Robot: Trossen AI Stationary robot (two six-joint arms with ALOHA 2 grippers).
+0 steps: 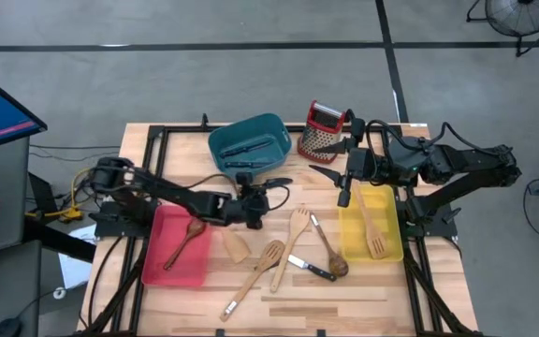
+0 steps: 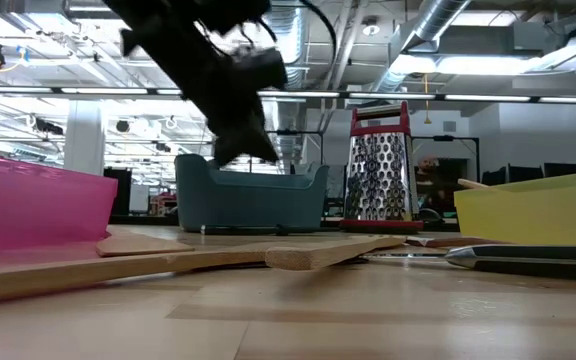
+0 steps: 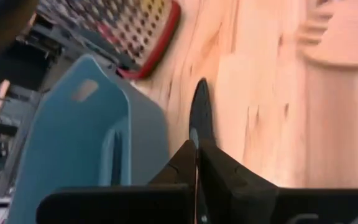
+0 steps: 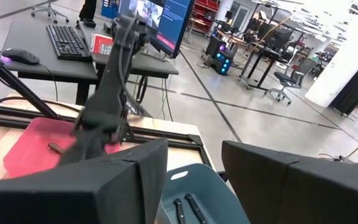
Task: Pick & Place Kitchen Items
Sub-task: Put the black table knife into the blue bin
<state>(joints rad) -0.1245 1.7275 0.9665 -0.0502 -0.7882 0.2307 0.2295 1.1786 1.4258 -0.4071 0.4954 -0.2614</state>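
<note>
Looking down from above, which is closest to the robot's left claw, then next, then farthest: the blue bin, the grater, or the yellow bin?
From the left gripper:
1. Teal bin, just behind it.
2. Box grater, farther back, toward the right arm.
3. Yellow bin, across at the right side.

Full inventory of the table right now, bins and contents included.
teal bin: 1, far centre; dark utensils inside, count unclear
red bin: 1, left; holds dark wooden spoon
yellow bin: 1, right; holds pale slotted utensil
grater: 1, steel with red top, beside teal bin
loose, centre: short spatula, long spatula, wooden fork, dark-bowled spoon, black-handled knife
left gripper: shut and empty, above dark blade on table, near teal bin
right gripper: open, by yellow bin's far end
</note>
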